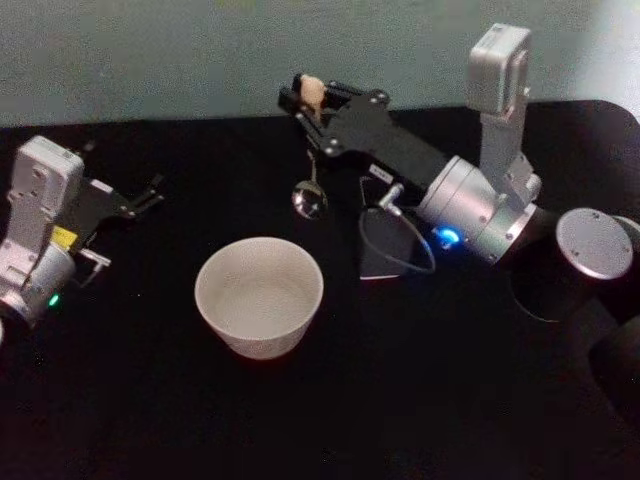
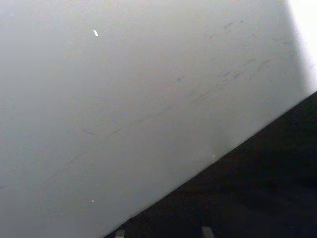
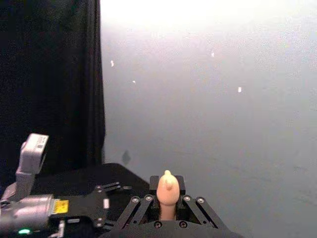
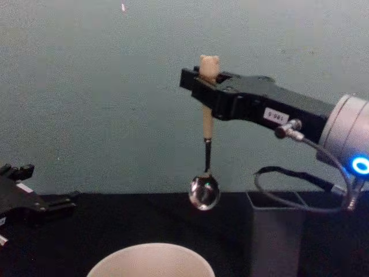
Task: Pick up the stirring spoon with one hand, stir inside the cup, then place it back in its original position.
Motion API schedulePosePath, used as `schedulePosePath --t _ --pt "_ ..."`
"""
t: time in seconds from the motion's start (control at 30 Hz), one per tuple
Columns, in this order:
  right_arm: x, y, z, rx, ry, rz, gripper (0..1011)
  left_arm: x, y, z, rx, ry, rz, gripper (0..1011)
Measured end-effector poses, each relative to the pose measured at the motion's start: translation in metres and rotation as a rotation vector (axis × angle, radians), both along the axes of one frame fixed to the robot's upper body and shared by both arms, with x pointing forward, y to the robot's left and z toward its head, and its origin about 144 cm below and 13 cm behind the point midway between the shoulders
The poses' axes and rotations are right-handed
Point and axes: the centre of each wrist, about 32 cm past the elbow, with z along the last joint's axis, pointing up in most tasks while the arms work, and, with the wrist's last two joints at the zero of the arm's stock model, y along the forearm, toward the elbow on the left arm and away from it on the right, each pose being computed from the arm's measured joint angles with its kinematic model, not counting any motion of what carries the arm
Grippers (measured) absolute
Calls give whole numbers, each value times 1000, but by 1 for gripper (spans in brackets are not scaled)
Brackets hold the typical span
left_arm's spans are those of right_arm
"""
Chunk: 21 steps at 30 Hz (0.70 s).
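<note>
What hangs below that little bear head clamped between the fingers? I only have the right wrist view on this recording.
Observer: It tops the stirring spoon. The right gripper holds it upright by the wooden handle, with the shiny metal bowl hanging free in the air.
Operator: Is the bowl inside the cup?
Observer: No. The chest view shows it above the level of the rim of the cream-white cup, not inside.
Operator: Where is the holder it has to go back to?
Observer: The dark grey square holder stands to the cup's right, under the right arm. The cup sits between it and the idle left gripper.
</note>
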Motion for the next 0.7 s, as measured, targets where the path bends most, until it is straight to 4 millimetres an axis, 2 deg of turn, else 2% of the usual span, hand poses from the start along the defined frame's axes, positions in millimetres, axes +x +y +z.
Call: schedulePosePath --t 0.7 --pt "10 -31 13 0 -19 -140 187 0 0 0 0 0 0 1001"
